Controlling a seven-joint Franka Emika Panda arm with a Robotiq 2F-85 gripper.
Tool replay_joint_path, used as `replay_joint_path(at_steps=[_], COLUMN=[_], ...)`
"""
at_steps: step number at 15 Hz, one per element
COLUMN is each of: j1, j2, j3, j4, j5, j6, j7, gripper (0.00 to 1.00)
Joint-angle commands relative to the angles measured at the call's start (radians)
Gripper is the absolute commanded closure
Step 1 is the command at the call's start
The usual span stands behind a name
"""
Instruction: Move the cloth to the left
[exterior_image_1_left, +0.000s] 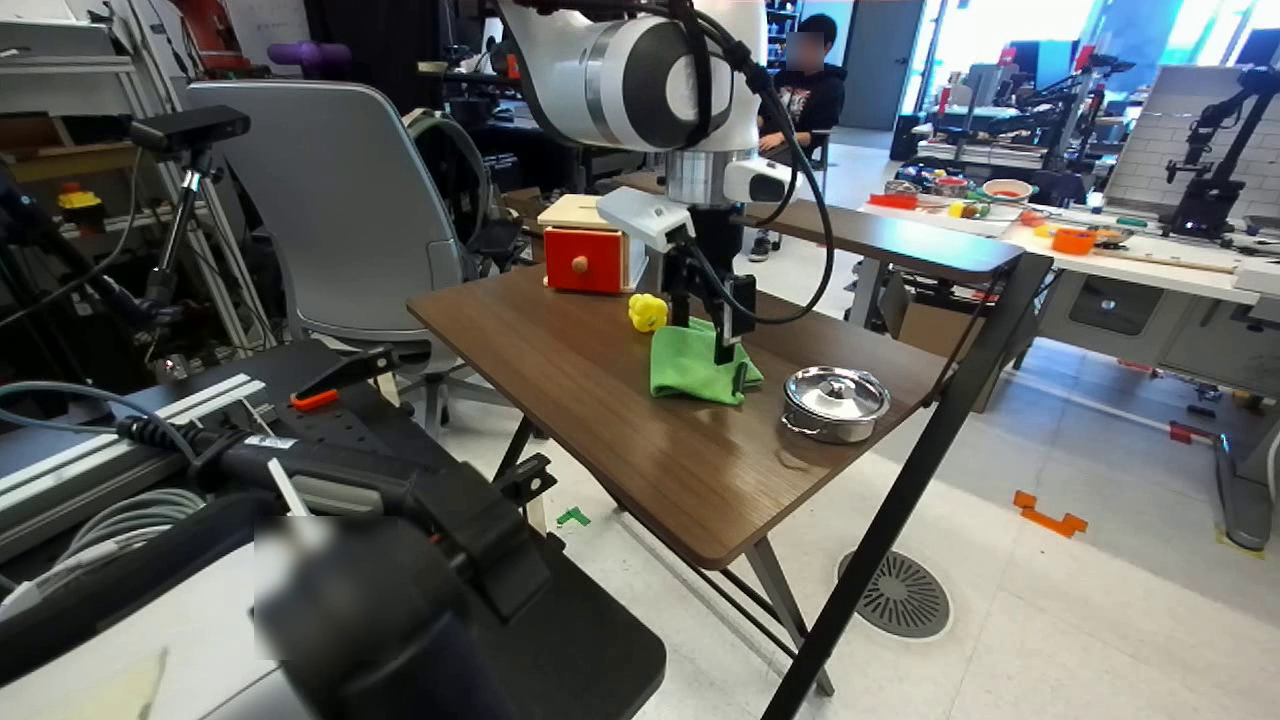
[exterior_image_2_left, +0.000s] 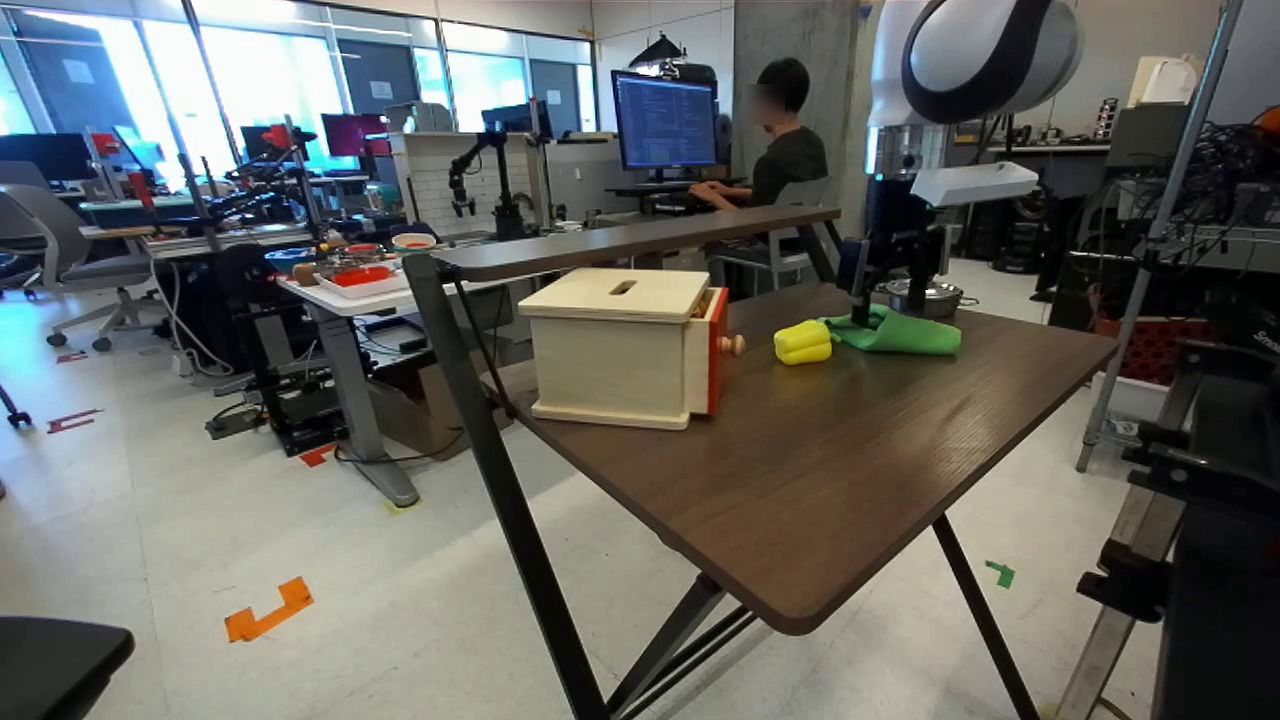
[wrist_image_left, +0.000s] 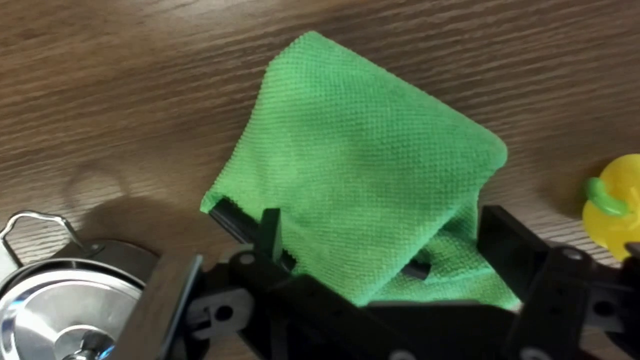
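On the brown wood-grain tabletop (wrist_image_left: 125, 75), the folded, textured green cloth (wrist_image_left: 350, 160) spreads mostly toward twelve o'clock from the black two-fingered gripper (wrist_image_left: 387, 240) in the wrist view, its longest diagonal running roughly eleven to five. The fingers stand wide apart, pinching nothing; cloth shows in the gap between them, though whether either tip touches it I cannot tell. The round, lidded, shiny metal pot (wrist_image_left: 72, 305) sits between eight and nine, the green-stemmed yellow pepper-shaped piece (wrist_image_left: 615, 225) near three. The coming grasp likely turns on that cloth within the gap; if left means nine, the pot could obstruct.
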Motion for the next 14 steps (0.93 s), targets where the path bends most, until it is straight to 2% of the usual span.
replay_joint_path(at_steps=[1, 7, 14], j1=[0.012, 0.019, 0.020], j2=[0.067, 0.094, 0.030], j3=[-0.005, 0.002, 0.007], j4=[0.067, 0.069, -0.038], j5=[0.028, 0.025, 0.016], j6=[-0.002, -0.004, -0.005], j7=[-0.030, -0.057, -0.101], gripper=[0.00, 0.00, 0.00])
